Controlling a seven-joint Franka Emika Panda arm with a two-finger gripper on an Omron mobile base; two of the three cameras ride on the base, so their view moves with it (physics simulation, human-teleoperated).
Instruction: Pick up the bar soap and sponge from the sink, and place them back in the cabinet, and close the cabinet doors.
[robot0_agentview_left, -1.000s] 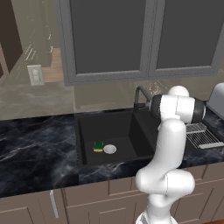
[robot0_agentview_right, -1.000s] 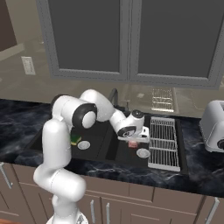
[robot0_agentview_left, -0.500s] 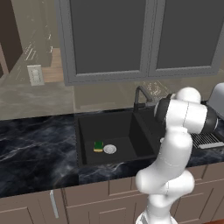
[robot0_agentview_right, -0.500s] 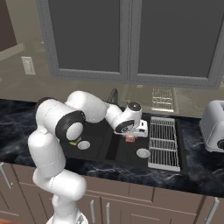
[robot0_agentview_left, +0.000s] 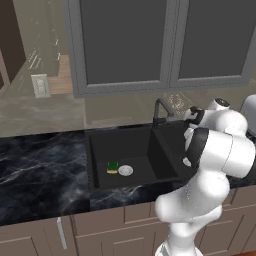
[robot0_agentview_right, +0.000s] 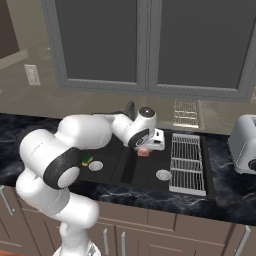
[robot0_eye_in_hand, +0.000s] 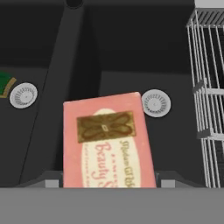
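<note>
My gripper (robot0_eye_in_hand: 108, 183) is shut on the bar soap (robot0_eye_in_hand: 107, 144), a pink block with a printed label, and holds it above the right basin of the black sink (robot0_agentview_right: 150, 175). From the right base the bar soap (robot0_agentview_right: 144, 152) hangs just under the gripper (robot0_agentview_right: 149, 146), just right of the sink's divider. The sponge (robot0_agentview_left: 113, 166), green over yellow, lies in the left basin beside a silver drain (robot0_agentview_left: 126, 170); the sponge (robot0_agentview_right: 87, 160) (robot0_eye_in_hand: 5, 83) is also in the other two views. A dark brown panel (robot0_agentview_left: 10, 40) stands at the upper left; I cannot tell whether it belongs to the cabinet.
A wire dish rack (robot0_agentview_right: 186, 162) lies right of the sink, with a toaster (robot0_agentview_right: 245, 145) beyond it. The dark faucet (robot0_agentview_left: 159, 107) rises behind the basins. Grey-framed dark cabinet doors (robot0_agentview_left: 150, 40) span the wall above. A second drain (robot0_eye_in_hand: 154, 103) sits below the soap.
The gripper has risen a little with the bar soap and drifted left, from over the right basin toward the divider. The arm's elbow has swung round. The sponge has not moved.
</note>
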